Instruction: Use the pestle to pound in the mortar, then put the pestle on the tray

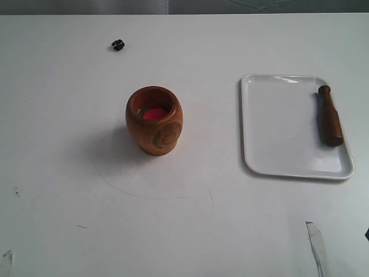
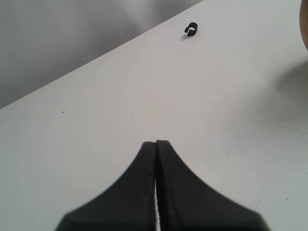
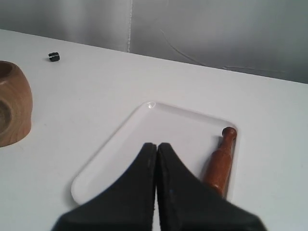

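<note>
Pestle (image 1: 330,117) on the tray (image 1: 277,156), mortar (image 1: 154,121) alone mid-worktop (image 1: 230,231)

The pestle lies flat along the tray's right rim, so the placing step looks done. The mortar stands upright, well apart from the tray, with red and green bits inside. The left pincer (image 2: 156,144) and right pincer (image 3: 157,145) are both pressed together, gripping nothing. A small black knob (image 1: 117,44) sits far off; nothing obstructs either arm

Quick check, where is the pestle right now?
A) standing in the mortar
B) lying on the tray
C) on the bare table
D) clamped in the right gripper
B: the pestle lies flat inside the tray, along the rim far from the mortar, while the right gripper is shut on nothing.
</note>
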Tool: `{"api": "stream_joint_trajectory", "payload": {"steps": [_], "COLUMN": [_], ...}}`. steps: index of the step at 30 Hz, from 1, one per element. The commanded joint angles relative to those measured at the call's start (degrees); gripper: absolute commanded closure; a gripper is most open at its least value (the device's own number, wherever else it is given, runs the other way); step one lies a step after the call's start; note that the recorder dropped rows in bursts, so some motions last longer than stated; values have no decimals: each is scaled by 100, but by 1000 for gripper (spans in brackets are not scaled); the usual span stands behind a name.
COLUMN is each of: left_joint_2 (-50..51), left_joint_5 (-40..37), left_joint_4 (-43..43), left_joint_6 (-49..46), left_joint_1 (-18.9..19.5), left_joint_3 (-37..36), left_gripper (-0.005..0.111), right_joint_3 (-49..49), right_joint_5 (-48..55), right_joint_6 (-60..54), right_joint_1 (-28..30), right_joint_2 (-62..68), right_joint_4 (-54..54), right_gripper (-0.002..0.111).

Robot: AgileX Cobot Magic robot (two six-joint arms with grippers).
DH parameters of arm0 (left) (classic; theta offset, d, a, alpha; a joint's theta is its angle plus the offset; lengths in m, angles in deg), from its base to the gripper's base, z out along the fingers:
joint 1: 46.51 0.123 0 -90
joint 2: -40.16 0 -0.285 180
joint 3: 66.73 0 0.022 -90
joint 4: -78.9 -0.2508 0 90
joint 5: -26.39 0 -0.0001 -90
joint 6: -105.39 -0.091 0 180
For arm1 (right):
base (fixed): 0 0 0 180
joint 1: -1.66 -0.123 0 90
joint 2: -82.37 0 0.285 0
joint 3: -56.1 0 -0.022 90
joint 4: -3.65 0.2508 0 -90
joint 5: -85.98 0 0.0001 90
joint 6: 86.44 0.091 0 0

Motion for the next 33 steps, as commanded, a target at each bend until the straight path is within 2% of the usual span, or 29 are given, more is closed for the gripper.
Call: {"api": "stream_joint_trajectory", "payload": {"steps": [1, 8, 19, 33], "left_joint_2": [-7, -7, -7, -7], "left_joint_5": [17, 17, 17, 17], "left_joint_4": [42, 42, 42, 42], "left_joint_6": [47, 47, 47, 47], "left_joint_1": [-44, -44, -44, -44], "left_joint_3": [-3, -3, -3, -3], "left_gripper": [107, 107, 107, 107], "right_joint_3": [21, 21, 21, 21], "right_joint_5": [-26, -26, -26, 18], "right_joint_6": [-51, -51, 257, 434], "right_joint_1": [-21, 160, 1196, 1250], "right_joint_2": [-11, -11, -11, -11], "right_joint_4": [-313, -259, -219, -220], "right_gripper": [108, 108, 108, 108]}}
